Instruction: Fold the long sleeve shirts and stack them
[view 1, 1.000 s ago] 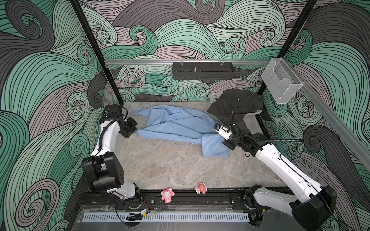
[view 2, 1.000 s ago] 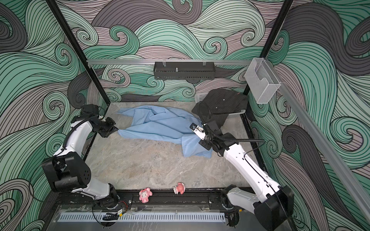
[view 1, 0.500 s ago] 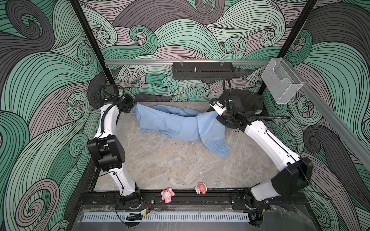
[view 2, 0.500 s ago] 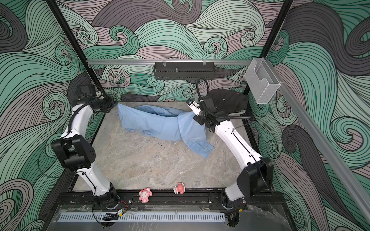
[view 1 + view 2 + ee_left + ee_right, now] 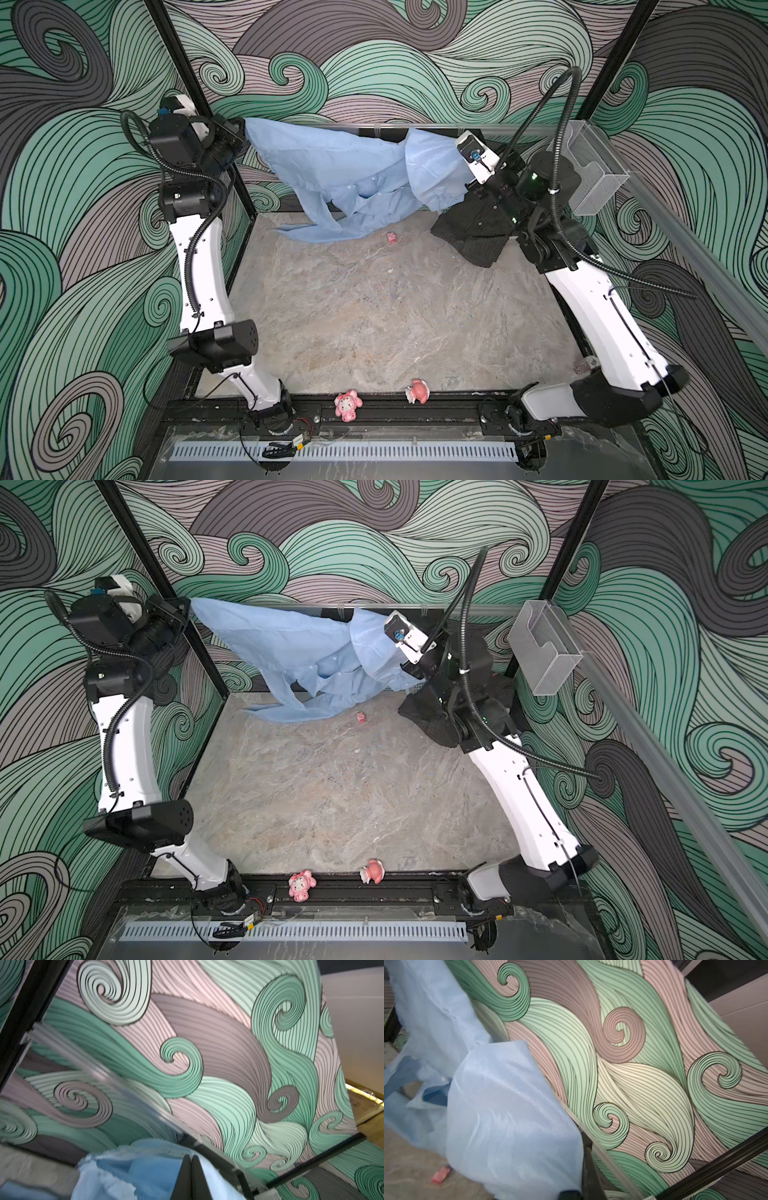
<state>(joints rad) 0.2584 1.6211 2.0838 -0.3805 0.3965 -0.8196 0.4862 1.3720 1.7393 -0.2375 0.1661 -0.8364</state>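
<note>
Two grips on light blue shirt (image 5: pixel 332 166): left claw (image 5: pixel 241 131), right claw (image 5: pixel 586 1147), both clamped | I judge long axis strung between them, lowest cloth touching surface (image 5: pixel 374 311)

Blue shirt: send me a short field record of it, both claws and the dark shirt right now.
Blue shirt: lifted and spread between both claws, unfolded, lower part sagging to the table at the back
Left claw: shut on one end of the shirt
Right claw: shut on the other end
Dark shirt: draped over the basket under the right arm, not held
Stack: not begun
</note>
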